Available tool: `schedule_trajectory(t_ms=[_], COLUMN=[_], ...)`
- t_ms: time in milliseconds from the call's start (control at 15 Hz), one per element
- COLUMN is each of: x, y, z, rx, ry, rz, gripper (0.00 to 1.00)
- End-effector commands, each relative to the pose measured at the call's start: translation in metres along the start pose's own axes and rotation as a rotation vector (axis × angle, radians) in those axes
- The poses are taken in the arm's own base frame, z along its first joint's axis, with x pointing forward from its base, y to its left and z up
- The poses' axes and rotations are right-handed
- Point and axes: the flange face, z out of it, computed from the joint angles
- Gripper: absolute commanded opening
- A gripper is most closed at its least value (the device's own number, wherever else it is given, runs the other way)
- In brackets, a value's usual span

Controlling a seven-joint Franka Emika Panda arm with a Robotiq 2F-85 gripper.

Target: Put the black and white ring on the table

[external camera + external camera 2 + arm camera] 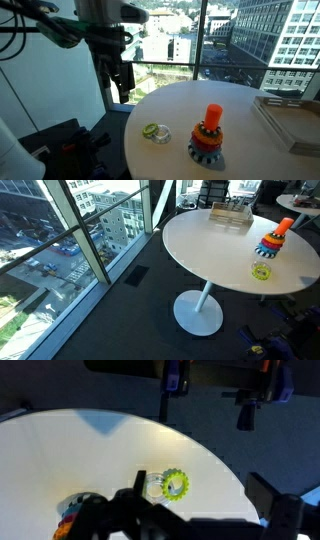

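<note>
Ring [207, 130], the black and white one, looks to be the dark band threaded on the toy [206, 140] at the very bottom, resting on the table. Above it the stack narrows to a blue ring [204, 152].

Near the toy and apart from it, a green ring [153, 131] lies flat on the white top. In my wrist view that green ring sits near the middle, with the toy at the lower left edge, partly behind my own dark fingers.

My gripper [121, 88] hangs in the air beside the table's rim, higher than the toy and well apart from it. Its fingers are spread with light showing between them, and they hold nothing.

Farther along the table, a flat tray [290, 120] lies near the rim. In an exterior view the round top stands on a single pedestal [198, 310] over dark carpet. Tall windows [70, 240] run along one side, with city buildings beyond.
</note>
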Motion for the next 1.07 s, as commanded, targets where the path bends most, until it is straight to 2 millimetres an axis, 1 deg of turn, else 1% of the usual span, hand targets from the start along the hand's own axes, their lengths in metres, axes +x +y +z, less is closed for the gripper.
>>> schedule_trajectory(t_ms=[0, 267, 600, 867, 1000], x=[0.000, 0.000, 0.016, 0.038, 0.052], y=[0.000, 0.000, -0.004, -0.010, -0.013], z=[0.000, 0.000, -0.002, -0.003, -0.004], rx=[0.000, 0.000, 0.001, -0.005, -0.012], ry=[-0.001, -0.001, -0.008, 0.003, 0.011], rz=[0.000, 0.000, 0.019, 0.035, 0.051], gripper=[1.00, 1.00, 1.00, 1.00, 1.00])
